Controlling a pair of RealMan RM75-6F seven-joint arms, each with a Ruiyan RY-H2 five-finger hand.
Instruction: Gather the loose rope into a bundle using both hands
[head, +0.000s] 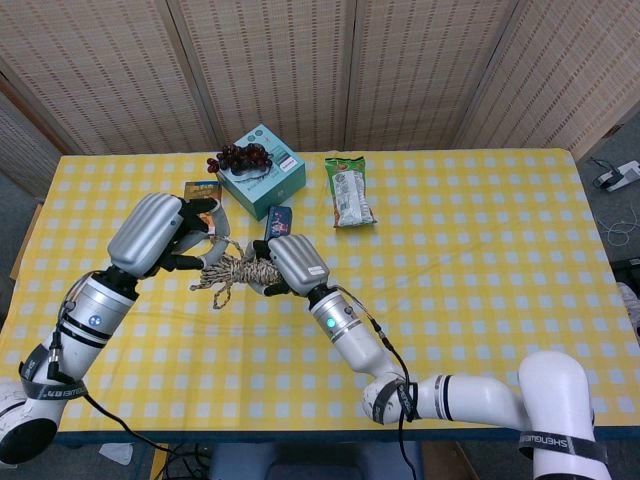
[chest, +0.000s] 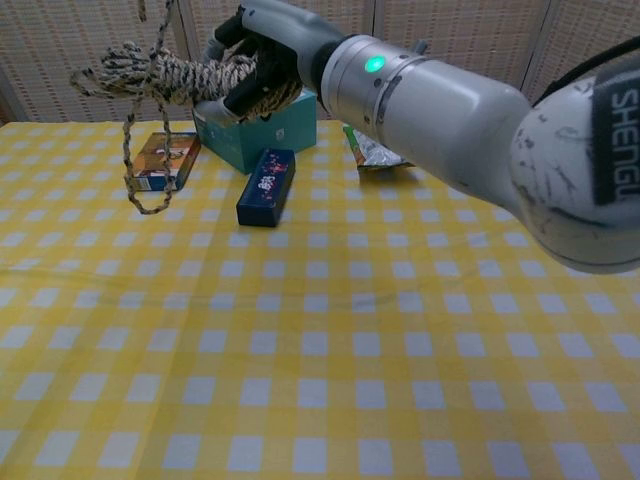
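The right hand (head: 292, 266) grips the coiled rope (head: 236, 270) at frame centre-left; the left hand (head: 165, 236) pinches its tail. Lay the dangling loop over the coil without slackening either grip.

The silver left hand (head: 160, 235) lies outside the chest view. That view's top edge cuts off the speckled braided rope (chest: 165, 75) rising from the silver right hand (chest: 262, 55). In the head view, the left hand hides part of the orange carton (head: 200, 190) behind it.
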